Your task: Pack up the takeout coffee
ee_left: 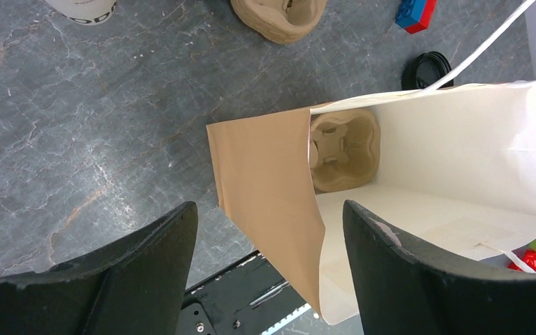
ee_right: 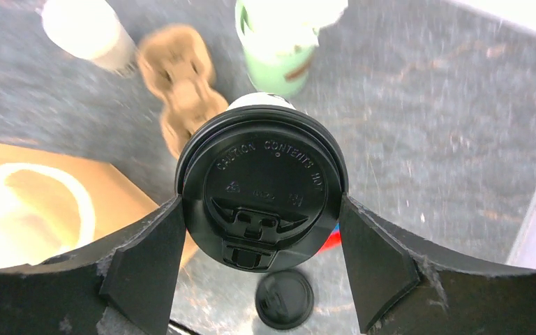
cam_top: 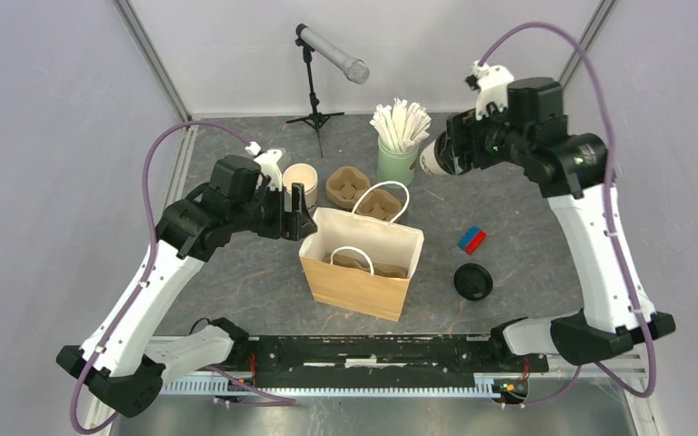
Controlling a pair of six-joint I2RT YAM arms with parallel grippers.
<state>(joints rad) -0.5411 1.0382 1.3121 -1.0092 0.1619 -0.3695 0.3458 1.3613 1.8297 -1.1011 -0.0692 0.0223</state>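
Note:
The takeout coffee [cam_top: 434, 156], a white cup with a black lid [ee_right: 262, 185], hangs in the air at the back right, next to the green straw cup. My right gripper [cam_top: 453, 151] is shut on it; in the right wrist view both fingers press the lid's sides [ee_right: 259, 213]. The brown paper bag [cam_top: 363, 272] stands open mid-table with a pulp cup carrier [ee_left: 342, 150] inside on its floor. My left gripper [cam_top: 295, 214] is open at the bag's left rim. In the left wrist view [ee_left: 269, 230] the bag's side wall [ee_left: 265, 174] runs between its spread fingers, touching neither.
A stack of lidless cups [cam_top: 298, 182] stands behind the left gripper. One pulp carrier lies behind the bag. A green cup of straws [cam_top: 396, 162], a red-blue brick [cam_top: 472, 240], a loose black lid [cam_top: 473, 282] and a microphone stand [cam_top: 314, 82] are also on the table.

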